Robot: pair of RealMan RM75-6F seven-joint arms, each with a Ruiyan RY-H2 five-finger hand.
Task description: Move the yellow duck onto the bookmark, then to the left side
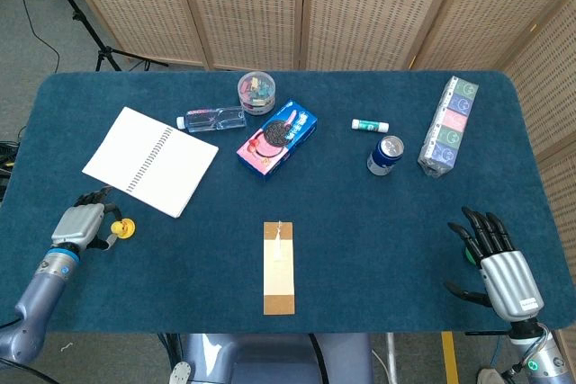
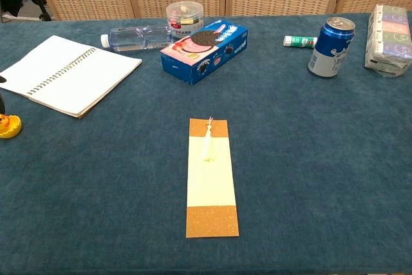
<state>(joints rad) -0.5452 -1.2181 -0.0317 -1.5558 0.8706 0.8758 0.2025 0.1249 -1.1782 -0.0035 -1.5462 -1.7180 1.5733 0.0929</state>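
Note:
The small yellow duck [image 1: 123, 227] sits in the yellow cup at the front left, and it also shows at the left edge of the chest view as the duck [image 2: 8, 125]. My left hand [image 1: 81, 222] is right beside it on its left. Its fingers are apart and reach to the duck's side; I cannot make out a firm grip. The tan and cream bookmark [image 1: 279, 267] lies flat at the front centre, seen closer as the bookmark [image 2: 211, 176]. My right hand [image 1: 497, 263] hovers at the front right with fingers spread, holding nothing.
An open spiral notebook [image 1: 150, 161] lies just behind the duck. Further back are a water bottle [image 1: 212, 119], a round tub [image 1: 256, 92], a cookie box [image 1: 277, 138], a glue stick [image 1: 370, 125], a blue can [image 1: 385, 155] and a tissue pack [image 1: 448, 126].

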